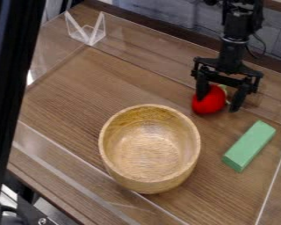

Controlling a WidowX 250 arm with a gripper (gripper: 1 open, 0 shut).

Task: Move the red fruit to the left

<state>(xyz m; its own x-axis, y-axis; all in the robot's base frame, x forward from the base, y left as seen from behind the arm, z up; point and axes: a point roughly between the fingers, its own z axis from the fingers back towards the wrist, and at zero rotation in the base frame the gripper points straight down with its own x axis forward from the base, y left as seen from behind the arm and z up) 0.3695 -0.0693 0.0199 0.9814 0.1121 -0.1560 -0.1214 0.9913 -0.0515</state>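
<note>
On the wooden table (73,108), near its far edge, the red fruit (207,100) is sitting directly at the end effector (218,95), lying between its dark fingers, one showing on each side of it. The fingers are standing apart, spread wide around the fruit, and whether they are touching it cannot be told. Part of the fruit is facing the camera uncovered, with the wooden bowl (150,148) resting nearer the camera and the light green block (248,146) lying off to one side.
</note>
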